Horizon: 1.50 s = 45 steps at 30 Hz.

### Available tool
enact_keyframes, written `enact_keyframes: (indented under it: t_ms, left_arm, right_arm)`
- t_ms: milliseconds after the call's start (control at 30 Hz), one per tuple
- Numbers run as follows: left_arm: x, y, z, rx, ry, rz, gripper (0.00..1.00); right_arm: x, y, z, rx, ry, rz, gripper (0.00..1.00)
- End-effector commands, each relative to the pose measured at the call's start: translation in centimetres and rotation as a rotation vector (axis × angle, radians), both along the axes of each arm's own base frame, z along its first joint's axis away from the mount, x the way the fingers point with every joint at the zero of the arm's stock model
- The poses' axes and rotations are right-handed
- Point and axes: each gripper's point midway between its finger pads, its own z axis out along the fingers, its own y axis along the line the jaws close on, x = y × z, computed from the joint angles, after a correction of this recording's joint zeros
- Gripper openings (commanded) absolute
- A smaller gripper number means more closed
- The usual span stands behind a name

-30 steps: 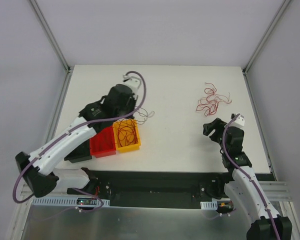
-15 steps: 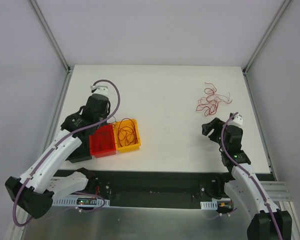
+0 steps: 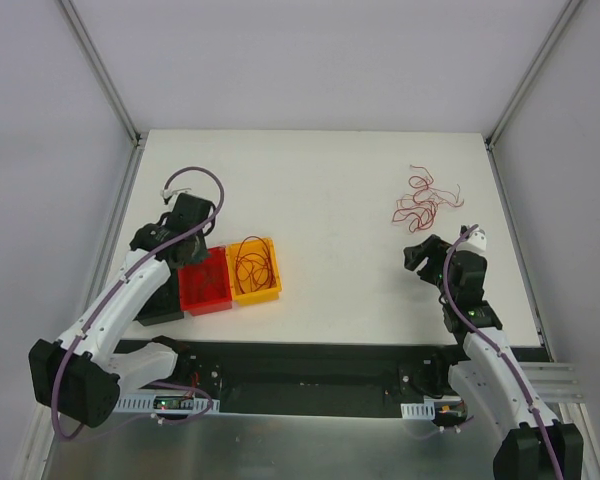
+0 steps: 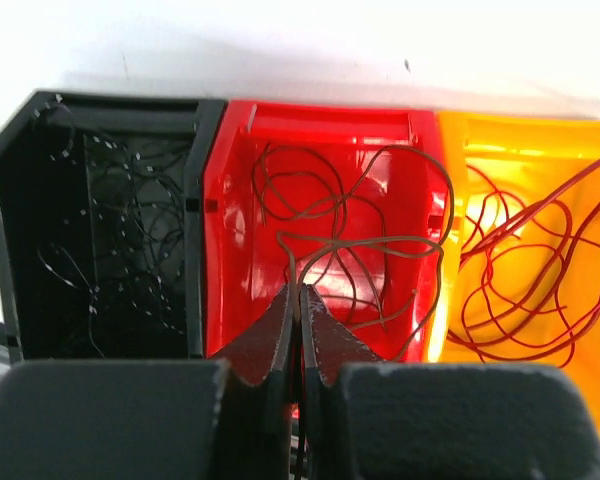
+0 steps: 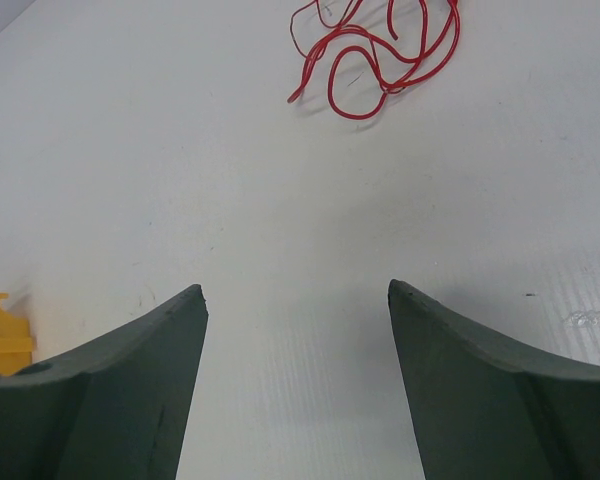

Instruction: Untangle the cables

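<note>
Cables [image 3: 425, 200] lie in a loose red tangle on the white worktop [image 3: 340, 190], toward its far right corner and well apart from everything else. The right gripper [image 3: 417, 255] hangs on the near side of that tangle with its jaws spread wide and nothing between them. In the right wrist view, bare worktop lies between its fingers [image 5: 150, 380] and the nearest red loops, which sit ahead and a little right of centre.

Across the worktop, near its left front, three small bins stand side by side, touching. A black bin [image 4: 120, 103] is on the outside, a red bin [image 4: 325, 118] in the middle and a yellow bin [image 4: 540, 130] toward the centre. The yellow bin holds red strands [image 4: 520, 280] in several loops. The red bin holds dark strands [image 4: 350, 215]. The black bin holds fine black strands [image 4: 130, 220] that are hard to pick out against its walls.

The left gripper [image 4: 300, 292] is above the far side of the red bin with its jaws pressed together. Dark strands run right up to its tips; whether one is pinched there I cannot tell. From above, the left arm [image 3: 120, 300] crosses over the black bin and hides most of it
</note>
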Motion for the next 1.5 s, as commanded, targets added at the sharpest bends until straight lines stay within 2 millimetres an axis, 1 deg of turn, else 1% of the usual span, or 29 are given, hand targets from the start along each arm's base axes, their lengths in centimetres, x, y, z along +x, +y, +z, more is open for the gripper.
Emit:
enact_keyframes:
  t_ms: [0,167,267,333,433,467,633,767,900,1033,1100,1200,1233,1333,1367,1400,1467]
  left_arm:
    - [-1.5,0.1,-0.4,-0.063,0.013,0.079,0.00]
    - [-2.5,0.3,1.5,-0.107,-0.063,0.077,0.00]
    - [-2.9,-0.3,2.5,-0.139,-0.058,0.056,0.00]
    - [-2.9,-0.9,2.7,-0.171,-0.043,0.048,0.00]
    - [-2.6,-1.2,1.4,-0.176,0.017,0.101,0.00]
    - [-2.5,-1.0,0.8,-0.161,0.040,0.131,0.00]
    - [-2.3,1.1,-2.1,-0.099,0.091,0.337,0.00]
    - [-2.6,3.5,-5.1,-0.025,0.153,0.503,0.00]
    - [-2.5,2.9,-8.2,-0.053,0.252,0.528,0.00]
    - [-2.3,2.2,-10.7,-0.060,0.313,0.530,0.00]
    - [-2.3,2.1,-11.4,-0.054,0.336,0.528,0.00]
    - [-2.2,2.2,-11.1,-0.050,0.325,0.523,0.00]
    - [-2.1,2.3,-10.6,-0.058,0.302,0.518,0.03]
    - [-1.9,2.4,-8.9,-0.077,0.238,0.481,0.18]
    - [-1.8,2.4,-8.1,-0.087,0.211,0.457,0.22]
    - [-1.8,2.4,-7.4,-0.097,0.181,0.441,0.28]
    - [-1.7,2.4,-5.8,-0.121,0.117,0.414,0.52]
  right_arm:
    - [0.5,-0.1,1.1,0.015,-0.052,-0.005,0.76]
    - [0.5,-0.1,1.0,0.018,-0.050,-0.008,0.76]
    - [0.5,-0.1,1.0,0.019,-0.047,-0.009,0.76]
    - [0.6,0.0,0.9,0.019,-0.045,-0.007,0.76]
    - [0.6,-0.1,1.0,0.019,-0.048,-0.009,0.76]
    - [0.5,-0.1,1.0,0.019,-0.048,-0.009,0.76]
    - [0.4,-0.2,1.4,0.016,-0.066,-0.008,0.76]
    - [0.3,-0.2,1.5,0.016,-0.067,-0.009,0.76]
    - [0.3,-0.3,1.6,0.016,-0.070,-0.011,0.76]
    - [0.3,-0.3,1.7,0.016,-0.072,-0.012,0.76]
    - [0.2,-0.2,1.6,0.016,-0.070,-0.009,0.76]
    - [0.2,-0.3,1.5,0.015,-0.066,-0.011,0.76]
    - [0.3,-0.3,1.5,0.016,-0.067,-0.011,0.76]
    - [0.3,-0.3,1.5,0.014,-0.064,-0.010,0.76]
    - [0.3,-0.3,1.4,0.014,-0.063,-0.010,0.76]
    - [0.3,-0.3,1.3,0.013,-0.058,-0.012,0.76]
    - [0.4,-0.3,1.2,0.014,-0.053,-0.012,0.76]
